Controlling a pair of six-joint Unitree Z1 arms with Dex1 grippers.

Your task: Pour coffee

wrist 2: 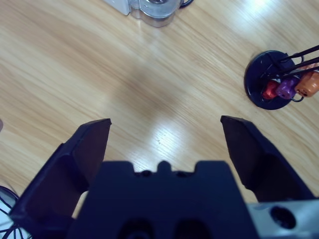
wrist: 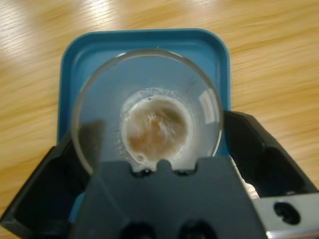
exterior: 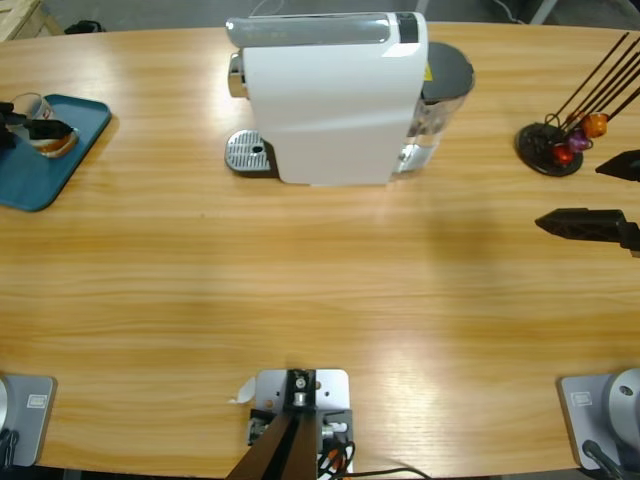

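A small clear tumbler (wrist: 99,94) stands on the blue tray (wrist: 144,42), with a shallow layer of amber-brown coffee (wrist: 157,127) in its bottom. My left gripper (wrist: 149,149) has one black jaw on each side of the tumbler, pressed against its wall. From above, the tumbler (exterior: 45,125) and tray (exterior: 75,135) sit at the table's far left edge, and the left gripper (exterior: 30,128) is there too. My right gripper (exterior: 567,196) hangs open over bare wood at the far right, its jaws wide apart and holding nothing (wrist 2: 164,134).
A white coffee machine (exterior: 335,95) stands at the back middle, its metal drip tray (exterior: 248,153) facing left. A black capsule stand (exterior: 550,148) with orange, red and purple capsules (wrist 2: 286,85) is just beyond the right gripper. Bare wood lies between tray and machine.
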